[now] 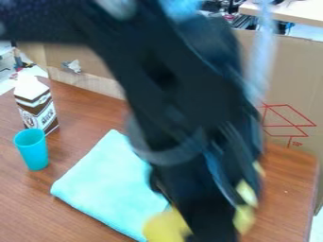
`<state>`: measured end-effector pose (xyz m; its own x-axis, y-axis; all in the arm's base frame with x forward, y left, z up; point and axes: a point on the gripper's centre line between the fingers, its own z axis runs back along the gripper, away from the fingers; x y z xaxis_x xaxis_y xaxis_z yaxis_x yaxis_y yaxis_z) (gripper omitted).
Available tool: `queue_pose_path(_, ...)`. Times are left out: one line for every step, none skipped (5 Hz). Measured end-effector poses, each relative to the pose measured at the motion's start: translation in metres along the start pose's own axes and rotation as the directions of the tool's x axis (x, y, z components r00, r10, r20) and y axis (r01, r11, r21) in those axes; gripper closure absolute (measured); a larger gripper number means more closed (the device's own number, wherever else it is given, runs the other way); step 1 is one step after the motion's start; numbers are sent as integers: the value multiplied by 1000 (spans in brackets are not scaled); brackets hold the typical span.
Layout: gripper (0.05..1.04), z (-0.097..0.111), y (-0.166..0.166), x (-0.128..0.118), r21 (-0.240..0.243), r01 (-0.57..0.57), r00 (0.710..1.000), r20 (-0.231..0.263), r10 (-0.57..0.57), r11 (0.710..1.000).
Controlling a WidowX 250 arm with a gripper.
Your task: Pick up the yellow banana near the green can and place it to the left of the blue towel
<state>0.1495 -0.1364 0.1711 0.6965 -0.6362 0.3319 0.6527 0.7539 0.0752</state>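
End effector [205,224] by diagonal cloth [110,182]

I was in what looked like a lab or workshop: cardboard [293,80] with a red line drawing [288,126] walled my wooden table [82,116], and jumbled equipment [243,21] lay beyond.

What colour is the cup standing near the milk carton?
The cup is plain teal, showing best in the camera view, just in front of the carton.
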Motion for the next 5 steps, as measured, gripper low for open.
queue_pose_path(478,20,42,-22,58,-188,982,-9,188,981)
queue_pose_path(478,29,75,-60,84,-354,934,-25,357,931)
queue_pose_path(478,34,103,-97,93,-470,880,-22,474,878)
queue_pose_path(478,34,134,-135,106,-549,830,-42,555,829)
queue_pose_path(478,21,165,-177,113,-671,729,-79,680,732)
